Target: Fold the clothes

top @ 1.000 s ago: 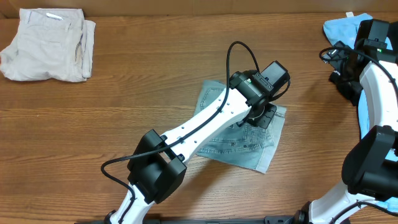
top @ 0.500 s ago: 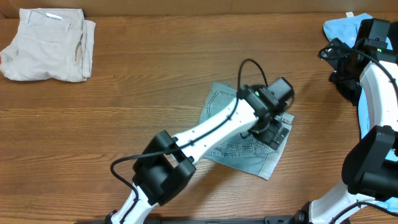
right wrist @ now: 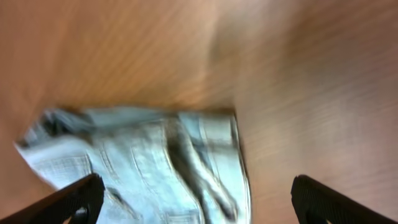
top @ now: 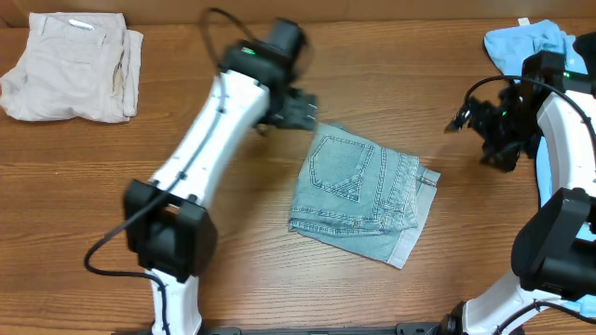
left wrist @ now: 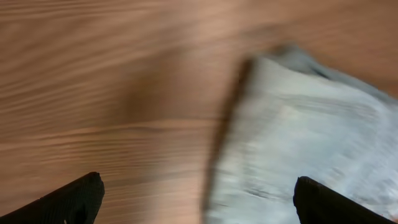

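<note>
The pale-blue denim shorts (top: 358, 195) lie folded at the table's middle, back pocket up. In the left wrist view the shorts (left wrist: 311, 124) show blurred at the right. The right wrist view has them (right wrist: 155, 155) below centre. My left gripper (top: 298, 108) hovers above the wood just up-left of the shorts, open and empty (left wrist: 199, 205). My right gripper (top: 480, 126) hangs to the right of the shorts, apart from them, open with nothing between its fingers (right wrist: 199, 202).
Folded beige shorts (top: 70, 65) rest at the far left corner. A sky-blue T-shirt (top: 517, 42) lies at the far right, partly behind the right arm. Bare wood (top: 186, 261) surrounds the denim shorts.
My left gripper opened, let go of the denim shorts and swung up and left off them. The right gripper moved left toward the shorts. The shorts now lie uncovered.
</note>
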Robot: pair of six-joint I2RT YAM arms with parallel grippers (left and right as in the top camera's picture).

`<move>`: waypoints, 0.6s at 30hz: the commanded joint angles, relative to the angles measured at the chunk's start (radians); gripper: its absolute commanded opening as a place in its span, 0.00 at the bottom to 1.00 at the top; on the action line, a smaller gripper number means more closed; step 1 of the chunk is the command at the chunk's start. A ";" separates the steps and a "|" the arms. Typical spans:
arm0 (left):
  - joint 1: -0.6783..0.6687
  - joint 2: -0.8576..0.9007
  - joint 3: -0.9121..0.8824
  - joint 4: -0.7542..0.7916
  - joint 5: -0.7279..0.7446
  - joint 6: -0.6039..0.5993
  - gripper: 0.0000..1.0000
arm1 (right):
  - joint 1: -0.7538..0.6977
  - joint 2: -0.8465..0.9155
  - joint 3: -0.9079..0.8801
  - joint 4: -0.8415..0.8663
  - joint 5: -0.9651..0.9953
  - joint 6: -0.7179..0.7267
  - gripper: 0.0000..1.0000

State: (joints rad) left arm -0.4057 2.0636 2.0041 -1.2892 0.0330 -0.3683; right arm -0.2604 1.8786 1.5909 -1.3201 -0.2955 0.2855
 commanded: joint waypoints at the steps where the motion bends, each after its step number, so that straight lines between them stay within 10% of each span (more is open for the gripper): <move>1: 0.082 -0.008 0.012 -0.023 -0.002 -0.021 1.00 | 0.031 -0.006 0.001 -0.071 -0.021 -0.057 1.00; 18: 0.158 -0.008 0.012 -0.032 0.042 0.032 1.00 | 0.214 -0.005 -0.305 0.138 -0.013 -0.216 0.98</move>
State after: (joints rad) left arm -0.2359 2.0640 2.0037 -1.3178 0.0669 -0.3626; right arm -0.0422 1.8786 1.3197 -1.1885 -0.3099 0.0925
